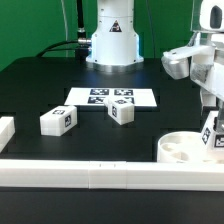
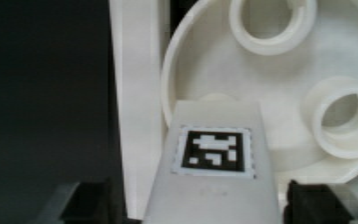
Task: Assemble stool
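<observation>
While leg sits between gripper fingers standing on seat, cannot tell whether clamped; step likely screwing leg into seat; next: turn leg in seat hole.

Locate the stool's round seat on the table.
In the exterior view, the round seat lies at the lower right, beside the long front rail and to the right of the marker board.

leg, second leg, seat beside rail
</observation>
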Robot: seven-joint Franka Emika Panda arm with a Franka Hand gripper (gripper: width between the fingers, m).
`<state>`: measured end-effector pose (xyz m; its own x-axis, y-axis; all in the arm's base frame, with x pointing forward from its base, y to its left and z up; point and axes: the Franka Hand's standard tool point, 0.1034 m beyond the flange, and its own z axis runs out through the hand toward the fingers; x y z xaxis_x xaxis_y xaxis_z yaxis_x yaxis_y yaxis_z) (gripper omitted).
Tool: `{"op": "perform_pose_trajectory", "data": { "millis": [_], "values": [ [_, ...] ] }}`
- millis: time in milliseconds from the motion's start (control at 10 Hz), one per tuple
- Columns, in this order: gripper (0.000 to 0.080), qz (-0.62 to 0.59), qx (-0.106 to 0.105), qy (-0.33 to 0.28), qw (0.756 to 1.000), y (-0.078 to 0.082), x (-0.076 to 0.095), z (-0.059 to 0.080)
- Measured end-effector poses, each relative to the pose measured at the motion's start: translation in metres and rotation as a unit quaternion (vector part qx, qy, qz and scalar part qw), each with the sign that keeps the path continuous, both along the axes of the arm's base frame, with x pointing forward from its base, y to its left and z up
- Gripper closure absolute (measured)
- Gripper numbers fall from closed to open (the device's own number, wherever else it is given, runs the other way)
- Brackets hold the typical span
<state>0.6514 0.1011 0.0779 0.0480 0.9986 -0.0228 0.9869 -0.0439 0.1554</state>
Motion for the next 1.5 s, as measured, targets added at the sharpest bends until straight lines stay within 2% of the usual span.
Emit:
{"op": "perform_pose_trajectory", "data": {
  "millis": [100,500,700,900,1200,1500],
  "values": [
    [0.0452,-0.002,0.000,0.001,1.000,0.000,-0.001,0.000],
    [0.0452,-0.049,0.008,0.002,0.999,-0.002,-0.001,0.000],
    [0.0452,-0.157,0.032,0.004,0.987,-0.011,0.000,0.001],
    [0.0452,-0.213,0.042,0.001,0.976,-0.014,0.001,0.001],
    [0.0452,-0.343,0.080,-0.014,0.936,-0.015,0.003,0.000],
    [0.0452,-0.431,0.095,-0.014,0.897,-0.015,0.003,0.001]
  ]
}}
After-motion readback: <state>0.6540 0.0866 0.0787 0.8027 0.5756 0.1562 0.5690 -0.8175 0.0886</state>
